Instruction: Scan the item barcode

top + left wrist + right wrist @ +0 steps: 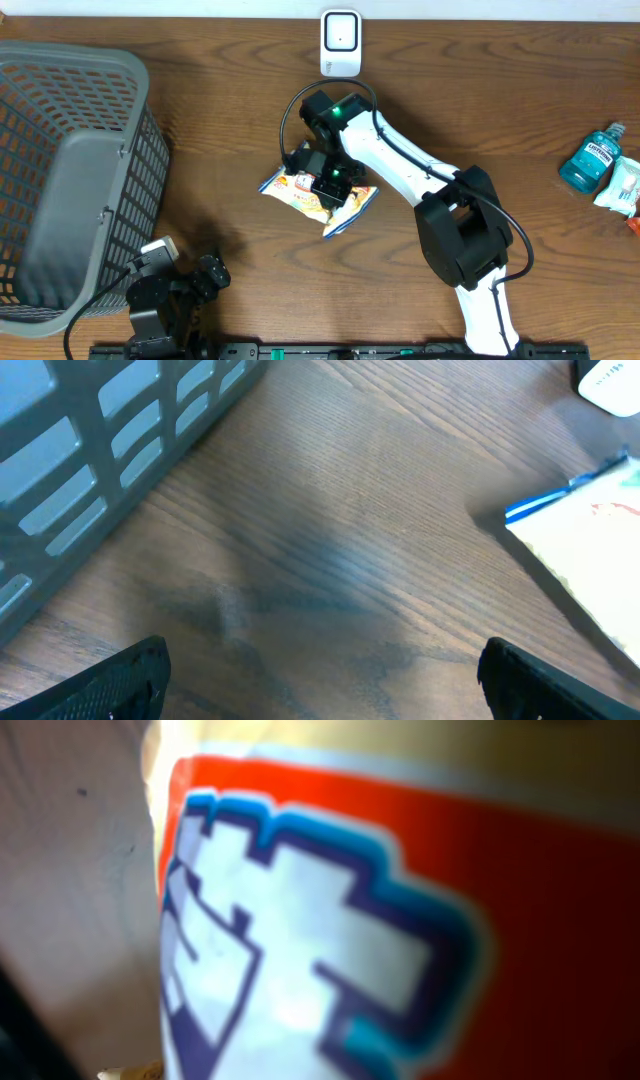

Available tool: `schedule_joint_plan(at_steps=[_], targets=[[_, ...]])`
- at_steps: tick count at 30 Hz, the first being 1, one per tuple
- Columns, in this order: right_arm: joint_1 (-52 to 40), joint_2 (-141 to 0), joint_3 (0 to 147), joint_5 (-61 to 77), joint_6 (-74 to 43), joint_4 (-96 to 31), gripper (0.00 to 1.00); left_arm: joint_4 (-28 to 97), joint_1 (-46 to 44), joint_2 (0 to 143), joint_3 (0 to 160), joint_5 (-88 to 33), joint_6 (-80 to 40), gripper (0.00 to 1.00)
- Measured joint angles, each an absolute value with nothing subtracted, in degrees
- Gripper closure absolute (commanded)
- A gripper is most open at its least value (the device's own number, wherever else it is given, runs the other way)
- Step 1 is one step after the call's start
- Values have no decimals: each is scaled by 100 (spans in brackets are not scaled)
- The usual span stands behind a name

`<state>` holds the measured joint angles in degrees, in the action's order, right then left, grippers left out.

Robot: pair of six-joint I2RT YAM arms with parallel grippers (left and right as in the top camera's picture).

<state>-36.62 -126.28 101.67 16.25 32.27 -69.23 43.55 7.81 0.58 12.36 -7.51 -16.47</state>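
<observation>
Nearby, scanner (340,42), basket (140,160), mouthwash (592,160), right tool (333,185) pinching snack packet (350,208), left tool (322,682) spread wide, empty

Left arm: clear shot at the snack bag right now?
Probably yes. Bare table lies between the open left gripper and the snack bag; the basket sits aside. The right gripper clamps the bag's middle, leaving only its edges free.

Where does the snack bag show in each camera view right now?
Overhead: snack bag at centre, in the right gripper, below the white scanner.
Left wrist: right edge, pale face with a blue rim.
Right wrist: fills the frame, blurred red, blue and white print.
Shared landmark: the wooden table, in all three.
</observation>
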Motion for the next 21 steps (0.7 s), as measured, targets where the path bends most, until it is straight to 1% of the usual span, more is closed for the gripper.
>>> schedule_joint_plan(at_steps=[1,4,7,13,21], targets=[[-3662,-12628,10165,1573,3288,-6834,1,4355,781,58,1236,-753,-1647,2],[-3662,-12628,10165,1378,3428,-6628,1,4355,781,58,1236,-751,-1647,2],[-3667,-12628,10169,880,3374,-6595,1,4355,781,58,1236,-753,-1647,2],[-3787,-12560,10519,-51,2718,-6661,1,4355,781,58,1236,-753,-1647,2],[-4318,-11601,10737,75,1879,-6361,1,4355,781,58,1236,-753,-1647,2]])
